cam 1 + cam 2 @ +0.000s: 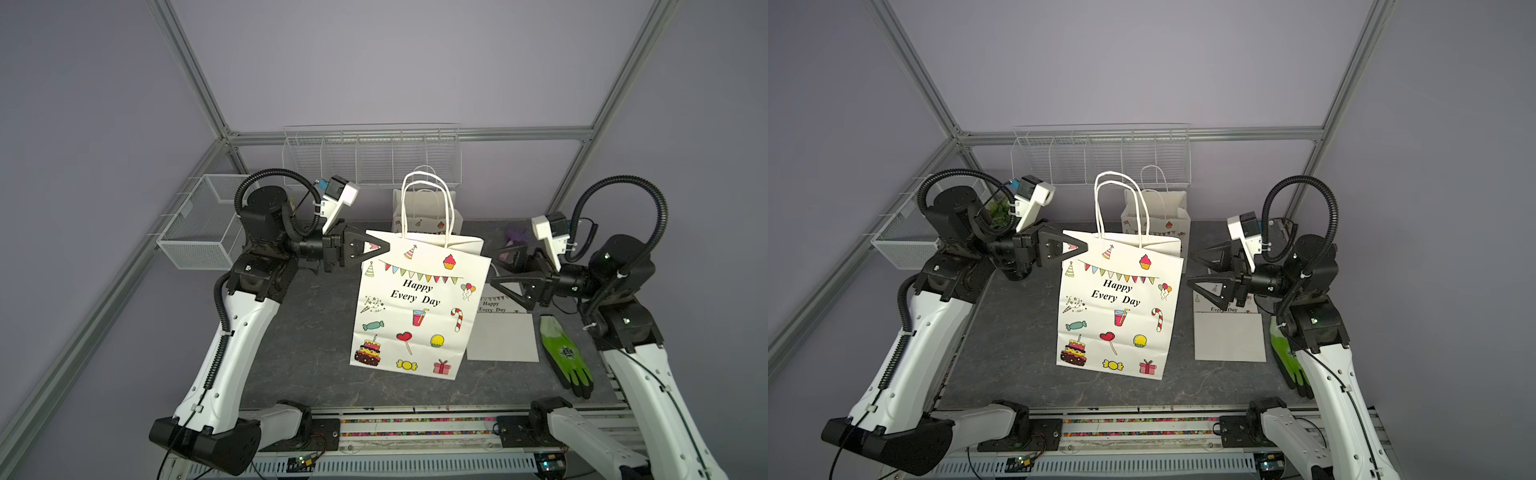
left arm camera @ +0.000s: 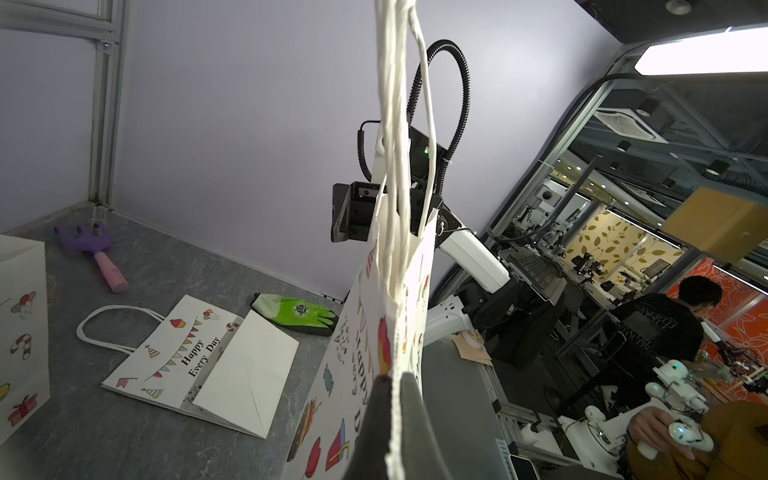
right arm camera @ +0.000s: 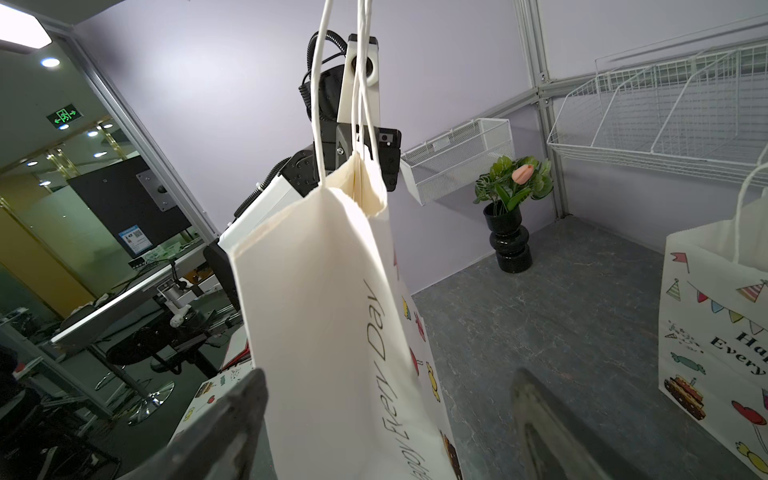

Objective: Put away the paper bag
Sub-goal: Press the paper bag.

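Near the middle of the worktop (image 1: pixel 299 365), the paper bag (image 1: pixel 415 307) is hanging upright above the table with its handles rising above its mouth. I am holding it up with my left end effector (image 1: pixel 384 248), clenched on the top corner of its printed face, which I judge is carrying the light paper's weight. My right end effector (image 1: pixel 495 268) is hanging released, jaws spread wide at the bag's opposite upper edge. The right wrist view is showing the bag's side running between the two fingers without either one pressing it. Just beside it a folded bag (image 1: pixel 500 328) is lying flat, and a spare bag (image 1: pixel 428 212) is standing behind. So I am taking "put away" to mean collapsing this one flat, pinning one side while the other closes in.
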Robot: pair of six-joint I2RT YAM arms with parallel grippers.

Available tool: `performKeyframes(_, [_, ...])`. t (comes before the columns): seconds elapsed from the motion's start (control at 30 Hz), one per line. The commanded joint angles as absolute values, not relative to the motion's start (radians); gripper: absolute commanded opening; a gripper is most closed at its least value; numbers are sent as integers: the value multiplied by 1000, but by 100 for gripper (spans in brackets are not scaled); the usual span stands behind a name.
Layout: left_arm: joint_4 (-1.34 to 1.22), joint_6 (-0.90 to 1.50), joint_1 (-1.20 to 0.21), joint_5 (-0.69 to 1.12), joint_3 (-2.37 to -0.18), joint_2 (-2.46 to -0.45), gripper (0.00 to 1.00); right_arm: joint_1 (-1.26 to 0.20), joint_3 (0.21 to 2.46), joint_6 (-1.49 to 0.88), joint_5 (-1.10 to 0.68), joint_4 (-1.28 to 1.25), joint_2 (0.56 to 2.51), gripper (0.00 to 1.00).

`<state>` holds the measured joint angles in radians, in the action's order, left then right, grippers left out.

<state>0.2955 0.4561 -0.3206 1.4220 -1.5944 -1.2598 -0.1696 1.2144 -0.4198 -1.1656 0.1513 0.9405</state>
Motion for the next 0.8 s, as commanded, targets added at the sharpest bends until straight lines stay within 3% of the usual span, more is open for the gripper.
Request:
performKeyframes(0.0, [275,479,-316,1480,-1646,-1260,3,-173,1178,-378,-1116,180,986,99])
performKeyframes(0.3, [274,494,-316,1479,-1693,-1298,3,-335,1124,-346,-1143,116,1011,100])
performKeyframes(0.43, [275,491,-316,1474,-1717,-1325,3,-382,1135,-331,-1157,124,1038,93])
performKeyframes(0.77, [275,471,-312,1463,-1675,-1351,6,-428,1149,-322,-1108,118,1044,33])
